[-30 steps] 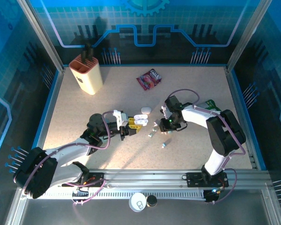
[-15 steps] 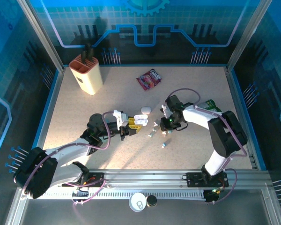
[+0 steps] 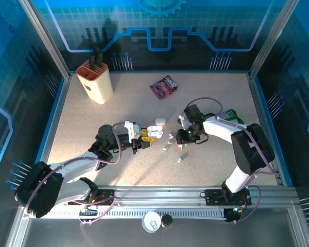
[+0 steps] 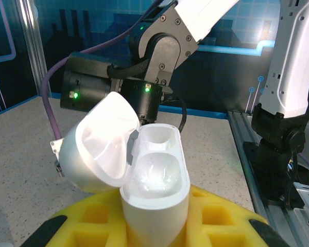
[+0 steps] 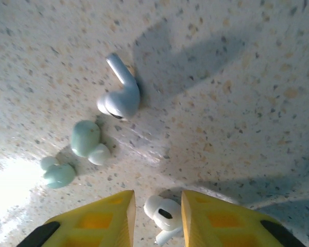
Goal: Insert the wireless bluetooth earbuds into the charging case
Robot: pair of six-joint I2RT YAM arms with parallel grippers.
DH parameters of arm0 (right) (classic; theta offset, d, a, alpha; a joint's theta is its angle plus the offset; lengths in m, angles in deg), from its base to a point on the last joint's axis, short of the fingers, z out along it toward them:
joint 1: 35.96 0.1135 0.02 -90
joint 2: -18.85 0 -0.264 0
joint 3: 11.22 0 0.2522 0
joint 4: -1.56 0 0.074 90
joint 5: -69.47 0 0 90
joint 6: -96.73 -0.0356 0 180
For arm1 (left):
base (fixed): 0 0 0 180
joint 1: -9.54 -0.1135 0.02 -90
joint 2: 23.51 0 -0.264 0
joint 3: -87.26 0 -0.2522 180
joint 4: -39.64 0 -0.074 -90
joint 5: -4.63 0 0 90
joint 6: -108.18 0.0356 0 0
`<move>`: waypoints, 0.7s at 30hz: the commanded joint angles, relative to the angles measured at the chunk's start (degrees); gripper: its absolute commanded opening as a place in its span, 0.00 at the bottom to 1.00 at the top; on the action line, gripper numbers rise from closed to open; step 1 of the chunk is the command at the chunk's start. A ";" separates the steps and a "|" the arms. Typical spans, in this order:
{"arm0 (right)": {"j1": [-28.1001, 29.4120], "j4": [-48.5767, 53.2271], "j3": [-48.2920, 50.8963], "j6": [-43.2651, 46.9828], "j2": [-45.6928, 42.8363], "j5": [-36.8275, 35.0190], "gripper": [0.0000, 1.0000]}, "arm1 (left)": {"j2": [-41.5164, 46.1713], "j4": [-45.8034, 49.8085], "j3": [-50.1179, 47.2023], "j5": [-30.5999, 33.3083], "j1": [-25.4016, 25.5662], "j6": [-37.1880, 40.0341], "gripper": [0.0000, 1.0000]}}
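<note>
The white charging case [image 4: 154, 180] stands upright with its lid [image 4: 95, 152] swung open to the left and both wells empty. My left gripper [image 4: 154, 226] is shut on its lower body with yellow pads; from above the case [image 3: 153, 132] sits at that gripper's [image 3: 144, 138] tip. My right gripper [image 5: 157, 211] hangs low over the table, its jaws apart around a white earbud [image 5: 165, 214] lying on the surface, close to the right finger. Beyond it lie a white stemmed earbud [image 5: 121, 98] and two pale teal ones [image 5: 86, 138] [image 5: 56, 175]. The right gripper [image 3: 183, 140] is just right of the case.
A closed white case [image 3: 160, 121] lies behind the held one. Loose earbuds [image 3: 166, 147] [image 3: 181, 159] dot the table centre. A beige holder [image 3: 94, 81] stands back left, a red snack packet [image 3: 164, 86] at the back, a green item [image 3: 232, 116] by the right arm.
The right arm has kept its gripper in about the same place near the loose earbuds. The left arm and the open case have not moved.
</note>
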 commanded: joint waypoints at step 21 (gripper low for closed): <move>0.54 4.90 -2.29 3.54 3.31 1.85 0.27 | -0.59 -0.66 0.60 -0.89 0.45 1.72 0.14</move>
